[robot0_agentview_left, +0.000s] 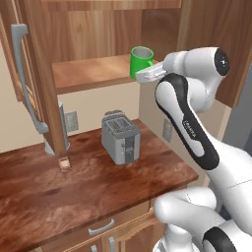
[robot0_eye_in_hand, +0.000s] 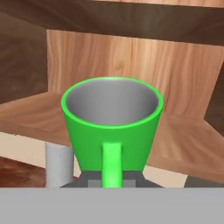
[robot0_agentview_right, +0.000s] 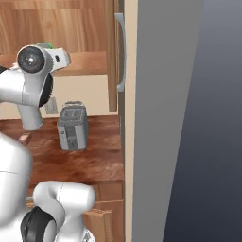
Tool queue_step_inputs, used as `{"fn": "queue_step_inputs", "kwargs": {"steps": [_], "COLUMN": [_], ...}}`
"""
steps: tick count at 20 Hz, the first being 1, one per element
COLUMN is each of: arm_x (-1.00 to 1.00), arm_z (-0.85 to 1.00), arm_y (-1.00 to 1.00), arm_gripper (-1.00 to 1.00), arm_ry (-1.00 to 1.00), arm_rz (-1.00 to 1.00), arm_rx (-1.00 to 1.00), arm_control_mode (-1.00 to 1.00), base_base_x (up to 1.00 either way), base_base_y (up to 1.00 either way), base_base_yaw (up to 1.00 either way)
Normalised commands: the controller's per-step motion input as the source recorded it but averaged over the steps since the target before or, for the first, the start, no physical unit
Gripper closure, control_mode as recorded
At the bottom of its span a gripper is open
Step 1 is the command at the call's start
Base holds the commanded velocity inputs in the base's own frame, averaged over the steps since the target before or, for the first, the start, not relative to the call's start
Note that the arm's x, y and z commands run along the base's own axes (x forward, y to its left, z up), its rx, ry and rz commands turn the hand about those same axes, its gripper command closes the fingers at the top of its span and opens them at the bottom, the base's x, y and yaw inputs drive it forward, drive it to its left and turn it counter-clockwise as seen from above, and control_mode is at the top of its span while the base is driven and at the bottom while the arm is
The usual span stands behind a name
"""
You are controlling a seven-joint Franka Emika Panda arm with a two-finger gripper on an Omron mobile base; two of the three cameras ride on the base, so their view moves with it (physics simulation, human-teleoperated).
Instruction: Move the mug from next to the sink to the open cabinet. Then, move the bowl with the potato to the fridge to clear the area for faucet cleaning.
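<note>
The bright green mug (robot0_agentview_left: 141, 61) with its pale grey inside is upright at the right front corner of the open cabinet's wooden shelf (robot0_agentview_left: 91, 71). My gripper (robot0_agentview_left: 143, 75) is shut on the mug's handle (robot0_eye_in_hand: 112, 162), coming in from the right. In the hand view the mug (robot0_eye_in_hand: 111, 124) is close in front, with the shelf (robot0_eye_in_hand: 183, 144) behind and under it. I cannot tell whether the mug's base touches the shelf. A sliver of the mug (robot0_agentview_right: 45, 46) peeks over my wrist in the right base view. The sink, bowl, potato and faucet are out of view.
The cabinet door (robot0_agentview_left: 37, 74) with its long grey bar handle (robot0_agentview_left: 22, 74) stands open at the left. A grey toaster (robot0_agentview_left: 120, 137) and a small box (robot0_agentview_left: 64, 165) are on the wooden counter (robot0_agentview_left: 44, 192) below. A tall grey panel (robot0_agentview_right: 189, 118) closes off the right side.
</note>
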Motion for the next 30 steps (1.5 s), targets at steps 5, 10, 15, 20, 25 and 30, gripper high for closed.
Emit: {"fn": "queue_step_inputs", "kwargs": {"steps": [5, 10, 15, 20, 25, 30], "arm_x": [0.61, 0.83, 0.55, 0.13, 0.14, 0.37], "arm_z": [0.24, 0.44, -0.03, -0.37, -0.41, -0.36], "arm_y": [0.04, 0.17, 0.18, 0.15, 0.10, 0.02], "arm_gripper": [1.00, 1.00, 1.00, 1.00, 1.00, 1.00], "arm_ry": [0.12, 0.26, 0.12, 0.00, -0.01, -0.08], "arm_rz": [-0.03, -0.02, 0.00, 0.00, 0.00, 0.00], "arm_rx": [0.06, 0.03, -0.03, -0.08, -0.03, 0.00], "arm_control_mode": [-1.00, -1.00, -1.00, -1.00, -1.00, -1.00], "base_base_x": [0.00, 0.00, 0.00, 0.00, 0.00, 0.00], "base_base_y": [0.00, 0.00, 0.00, 0.00, 0.00, 0.00], "base_base_yaw": [0.00, 0.00, 0.00, 0.00, 0.00, 0.00]}}
